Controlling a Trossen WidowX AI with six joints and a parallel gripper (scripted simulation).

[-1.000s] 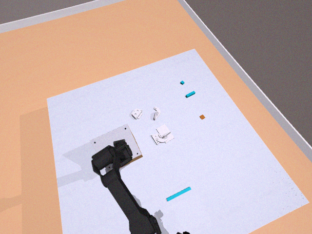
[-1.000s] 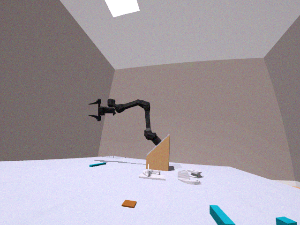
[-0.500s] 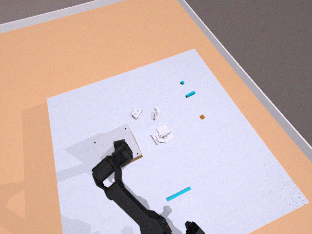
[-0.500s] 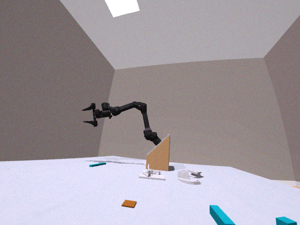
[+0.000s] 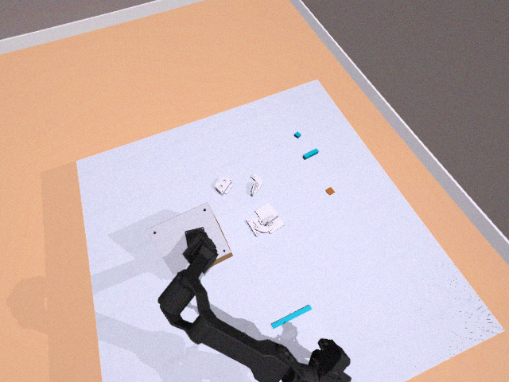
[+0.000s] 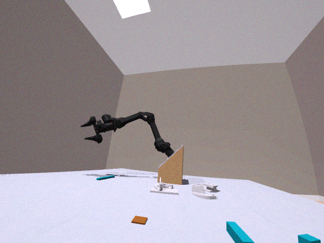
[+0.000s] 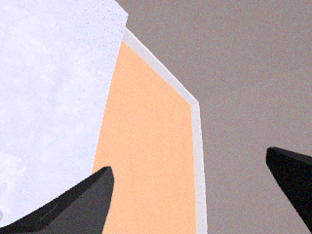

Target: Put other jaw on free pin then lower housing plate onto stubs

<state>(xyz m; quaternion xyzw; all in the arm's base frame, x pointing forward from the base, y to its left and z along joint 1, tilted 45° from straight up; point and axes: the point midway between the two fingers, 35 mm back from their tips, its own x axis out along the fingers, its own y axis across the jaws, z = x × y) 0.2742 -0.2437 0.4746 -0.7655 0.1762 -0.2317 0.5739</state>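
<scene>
My gripper (image 6: 82, 132) (image 7: 190, 166) is open and empty, high above the table and far from the white parts; at the bottom of the top view it is partly cut off. The white base (image 5: 277, 226) (image 6: 167, 192) lies flat with a thin upright piece on it; its seated jaw and free pin are too small to tell apart surely. A loose curved white piece (image 5: 257, 184) (image 6: 198, 189), seemingly the other jaw, lies beside it. A white block with holes (image 5: 223, 185) (image 6: 210, 186), seemingly the housing plate, lies farther off. Neither loose piece is on the base.
The arm is mounted on a sloped wooden stand (image 5: 217, 230) (image 6: 171, 169) close to the base. A long cyan bar (image 5: 292, 316) (image 6: 105, 177), a short cyan bar (image 5: 310, 153) (image 6: 238, 232), a cyan cube (image 5: 297, 134) (image 6: 309, 238) and an orange tile (image 5: 330, 191) (image 6: 139, 219) lie around.
</scene>
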